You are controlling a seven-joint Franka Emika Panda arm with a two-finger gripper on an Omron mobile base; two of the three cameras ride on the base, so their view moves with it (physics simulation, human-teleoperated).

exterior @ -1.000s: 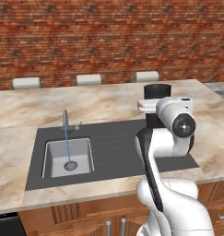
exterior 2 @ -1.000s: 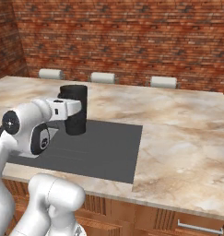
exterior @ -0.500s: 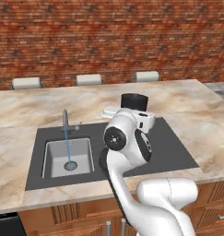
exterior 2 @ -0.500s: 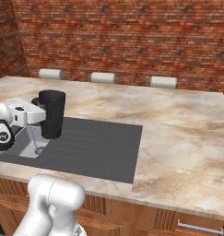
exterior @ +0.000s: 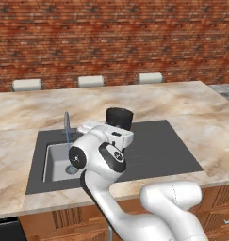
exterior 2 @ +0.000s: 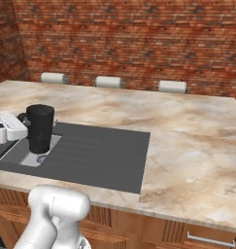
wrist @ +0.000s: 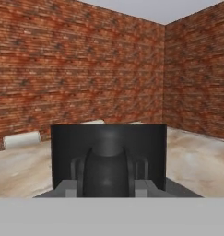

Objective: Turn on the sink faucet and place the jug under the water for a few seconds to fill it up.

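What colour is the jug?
Glossy black; the jug shows best in the right base view.

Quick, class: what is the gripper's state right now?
Gripper: shut on the jug by its handle.

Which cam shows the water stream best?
Left base view: the water runs as a thin blue line from the sink faucet into the basin. The right base view has the jug in front; the hand view looks at the jug's handle.
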